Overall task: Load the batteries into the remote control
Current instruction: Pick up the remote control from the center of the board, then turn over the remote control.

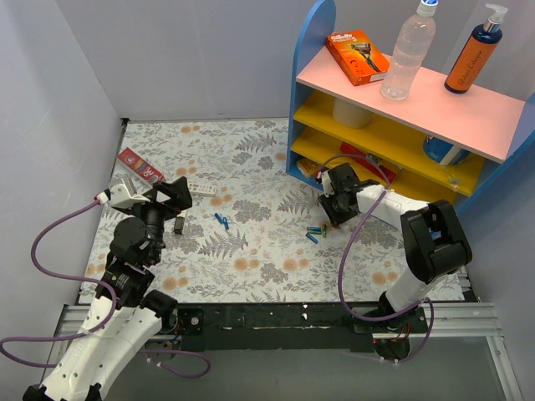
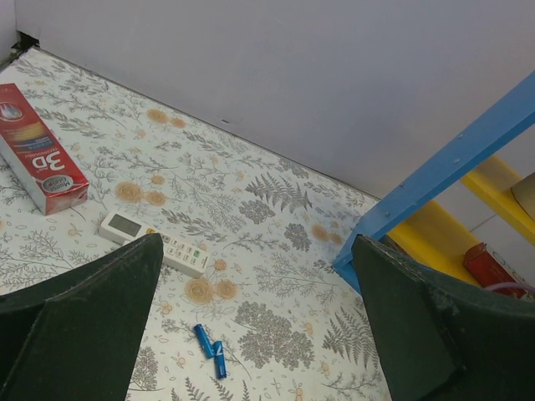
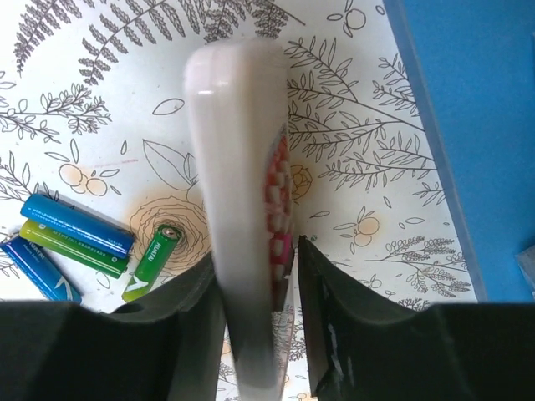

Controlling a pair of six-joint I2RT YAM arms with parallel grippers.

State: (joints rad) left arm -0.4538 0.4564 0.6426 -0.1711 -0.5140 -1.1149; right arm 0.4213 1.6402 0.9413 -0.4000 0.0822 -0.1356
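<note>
The remote control point(image 3: 234, 150) stands on its edge between my right gripper's point(image 3: 256, 261) jaws, white back to the left and red button pad to the right, above the floral mat. The right gripper point(image 1: 334, 200) is close in front of the shelf. Blue and green batteries point(image 3: 77, 236) lie just left of it, one green battery point(image 3: 152, 251) nearest; they also show in the top view point(image 1: 316, 231). Two more blue batteries point(image 1: 221, 220) lie mid-mat, below my open, empty left gripper point(image 2: 257, 284), which hovers at the left point(image 1: 171, 196).
A thinner white remote point(image 2: 155, 242) and a red box point(image 2: 38, 159) lie at the left rear. A small black device point(image 1: 179, 224) lies by the left arm. The blue, yellow and pink shelf point(image 1: 401, 117) stands at the right rear with a bottle, razor pack and pump bottle.
</note>
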